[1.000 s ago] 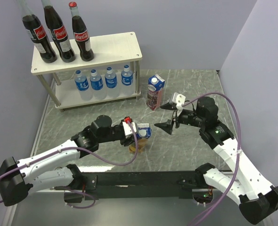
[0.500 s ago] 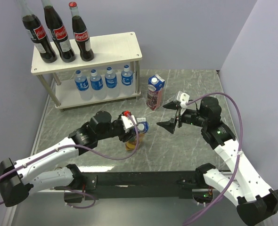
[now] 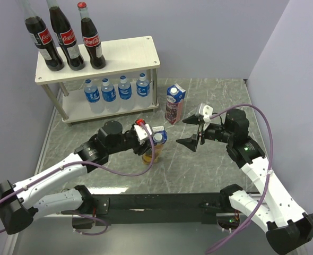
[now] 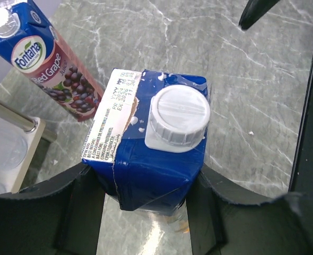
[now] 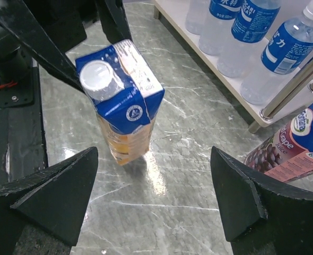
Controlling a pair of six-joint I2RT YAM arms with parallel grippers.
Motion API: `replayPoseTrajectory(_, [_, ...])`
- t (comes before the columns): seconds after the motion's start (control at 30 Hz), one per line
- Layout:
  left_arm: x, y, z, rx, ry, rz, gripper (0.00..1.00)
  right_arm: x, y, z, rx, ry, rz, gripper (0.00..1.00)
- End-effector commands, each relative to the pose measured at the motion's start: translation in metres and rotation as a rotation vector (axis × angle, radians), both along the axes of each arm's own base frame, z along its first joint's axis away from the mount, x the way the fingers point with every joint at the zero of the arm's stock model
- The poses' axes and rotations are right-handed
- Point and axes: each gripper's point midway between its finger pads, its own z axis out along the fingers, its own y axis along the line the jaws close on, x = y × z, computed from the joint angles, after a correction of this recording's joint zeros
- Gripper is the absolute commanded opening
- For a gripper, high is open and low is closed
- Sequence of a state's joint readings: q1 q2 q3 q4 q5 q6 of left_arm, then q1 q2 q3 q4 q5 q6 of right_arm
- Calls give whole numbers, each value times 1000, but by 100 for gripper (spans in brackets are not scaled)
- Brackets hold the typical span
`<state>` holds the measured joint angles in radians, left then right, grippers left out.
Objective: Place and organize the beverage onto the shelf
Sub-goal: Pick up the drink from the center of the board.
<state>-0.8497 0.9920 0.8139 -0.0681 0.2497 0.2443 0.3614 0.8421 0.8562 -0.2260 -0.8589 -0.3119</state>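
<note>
My left gripper [image 3: 150, 139] [image 4: 146, 210] is shut on the yellow juice carton [image 3: 153, 147] [image 4: 146, 154] [image 5: 125, 114], gripping its blue top from both sides. The carton is tilted, its base close to the marble tabletop. The purple grape carton [image 3: 173, 104] [image 4: 45, 64] [image 5: 294, 146] stands on the table right of the shelf [image 3: 130, 53]. Three cola bottles [image 3: 66, 37] stand on the shelf's top board and several water bottles [image 3: 116, 90] [image 5: 252, 21] on the lower one. My right gripper [image 3: 191, 131] [image 5: 156, 204] hangs open right of the yellow carton, holding nothing.
Purple-grey walls close in the table at the back and on both sides. The right half of the shelf's top board [image 3: 138, 50] is bare. A black rail [image 3: 156, 202] carrying the arm bases runs along the near edge.
My left gripper has carried the yellow carton a little back and left, toward the shelf. The right gripper barely moved and stayed open.
</note>
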Motion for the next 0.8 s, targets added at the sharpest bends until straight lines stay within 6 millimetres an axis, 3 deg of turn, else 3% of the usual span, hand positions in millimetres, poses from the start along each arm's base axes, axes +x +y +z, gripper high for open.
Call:
replayPoseTrajectory(0.0, [-1, -11, 113, -345, -300, -61, 0, 0, 0, 1, 4, -15, 14, 92])
replayPoseTrajectory(0.17, [6, -18, 89, -342, -272, -61, 0, 1, 0, -3, -1, 0, 19, 92])
replayPoseTrajectory(0.4, [5, -4, 53, -347, -208, -7, 3, 0, 2, -9, -11, 20, 37, 92])
replayPoseTrajectory(0.47, [4, 1, 41, -354, -177, 17, 9, 1, 2, -11, -16, 31, 42, 92])
replayPoseTrajectory(0.53, [3, 8, 43, -395, -170, 44, 17, 1, 3, -14, -18, 42, 47, 93])
replayPoseTrajectory(0.57, [1, 10, 32, -390, -152, 51, 20, 1, 4, -16, -18, 55, 53, 93])
replayPoseTrajectory(0.6, [0, 14, 35, -420, -151, 61, 26, 1, 5, -17, -17, 62, 59, 93])
replayPoseTrajectory(0.77, [-4, 19, 19, -423, -113, 77, 37, 3, 14, -26, -7, 143, 94, 93])
